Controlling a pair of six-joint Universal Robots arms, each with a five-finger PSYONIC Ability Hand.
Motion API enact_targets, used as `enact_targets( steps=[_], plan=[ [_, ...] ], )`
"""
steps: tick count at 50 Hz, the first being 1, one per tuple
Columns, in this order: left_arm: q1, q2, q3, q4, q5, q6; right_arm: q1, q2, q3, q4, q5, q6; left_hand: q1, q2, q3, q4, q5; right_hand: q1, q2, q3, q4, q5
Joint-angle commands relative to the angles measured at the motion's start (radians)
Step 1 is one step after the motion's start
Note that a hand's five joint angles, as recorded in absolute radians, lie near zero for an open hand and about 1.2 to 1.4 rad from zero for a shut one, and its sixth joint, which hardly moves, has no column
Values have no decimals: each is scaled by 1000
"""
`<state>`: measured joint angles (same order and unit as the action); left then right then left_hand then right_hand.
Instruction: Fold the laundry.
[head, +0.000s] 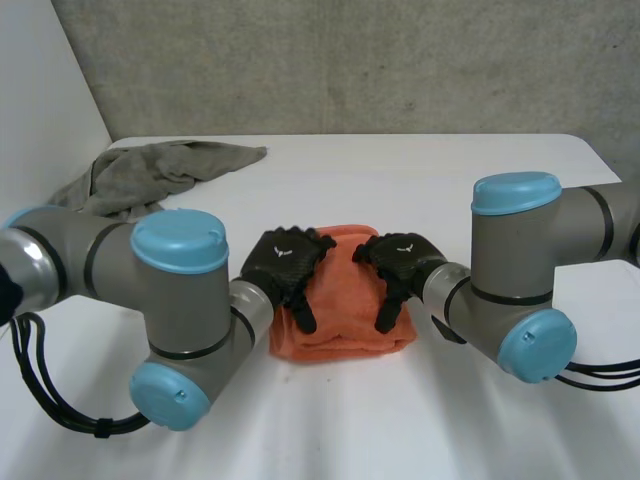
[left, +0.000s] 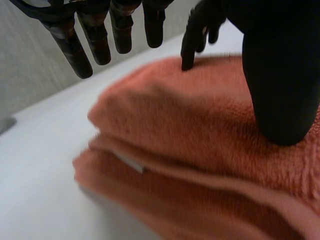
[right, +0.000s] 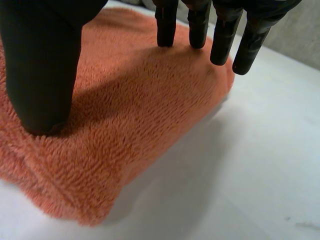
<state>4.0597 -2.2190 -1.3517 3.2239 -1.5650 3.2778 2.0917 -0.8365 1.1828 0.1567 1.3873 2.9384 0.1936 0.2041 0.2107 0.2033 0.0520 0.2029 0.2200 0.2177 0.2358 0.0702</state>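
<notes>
On table (head: 400, 180), squarish folded orange towel (head: 345, 300)

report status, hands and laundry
Left hand open, right hand open, both pressing folded orange towel. Grey cloth unfolded at far left. Nothing in the way.

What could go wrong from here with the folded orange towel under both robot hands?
1. The left robot hand and right robot hand both press thumbs on the orange towel; pulling away could drag the top layer and loosen the fold.
2. The left wrist view shows its stacked layers uneven at the edge, so they may slip apart.
3. The grey cloth lies crumpled at the far corner of the table, possibly an awkward reach.
</notes>
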Motion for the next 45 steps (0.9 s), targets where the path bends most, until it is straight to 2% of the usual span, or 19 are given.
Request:
enact_targets(
  steps=[1, 3, 8, 10, 15, 21, 24, 28, 32, 33, 37, 40, 45],
  plan=[
    [-1, -18, 17, -33, -32, 78, 1, -7, 12, 17, -5, -4, 35, 24, 17, 25, 2, -28, -46, -43, -61, -70],
    [1, -21, 20, -39, -35, 103, -2, -16, 15, 17, -7, -5, 35, 24, 17, 25, 2, -28, -46, -43, -61, -70],
    [1, -24, 23, -42, -131, 190, -9, -18, 20, 17, -5, -9, 35, 24, 17, 25, 2, -28, -46, -43, -61, -70],
    [-7, -21, 20, -42, -145, 203, -9, -24, 23, 17, -5, -15, 32, 21, 15, 22, -1, -28, -46, -43, -61, -70],
    [-39, 18, 26, -39, -127, 187, -16, -75, 44, 4, -8, -18, 14, 4, -3, 4, -19, -28, -46, -43, -61, -70],
    [-33, 151, 8, -36, -87, 131, -53, -202, 171, -130, 9, 4, 2, -8, -15, -7, -31, -28, -46, -43, -61, -70],
    [-22, 222, 10, -41, -46, 80, -79, -268, 231, -172, 39, 42, 2, -8, -15, -7, -31, -28, -46, -43, -61, -70],
    [36, 309, 2, -50, 46, 8, -111, -296, 280, -163, 78, 137, 11, 1, -6, 1, -22, -28, -46, -43, -61, -70],
    [91, 364, -4, -105, 172, -58, -143, -300, 331, -143, 70, 217, 29, 18, 12, 19, -4, -28, -46, -43, -61, -70],
    [106, 377, 2, -134, 225, -81, -147, -300, 340, -140, 67, 228, 29, 18, 12, 19, -4, -28, -46, -43, -61, -70],
    [149, 387, 11, -193, 324, -118, -153, -300, 379, -137, 49, 246, 35, 24, 17, 25, 2, -28, -46, -43, -61, -70],
    [163, 387, 11, -205, 352, -124, -153, -280, 400, -137, 12, 255, 38, 27, 20, 28, 5, -28, -46, -43, -61, -70],
    [166, 391, 11, -204, 350, -124, -142, -233, 420, -146, -60, 329, 38, 27, 20, 28, 5, -28, -46, -43, -61, -70]
  ],
)
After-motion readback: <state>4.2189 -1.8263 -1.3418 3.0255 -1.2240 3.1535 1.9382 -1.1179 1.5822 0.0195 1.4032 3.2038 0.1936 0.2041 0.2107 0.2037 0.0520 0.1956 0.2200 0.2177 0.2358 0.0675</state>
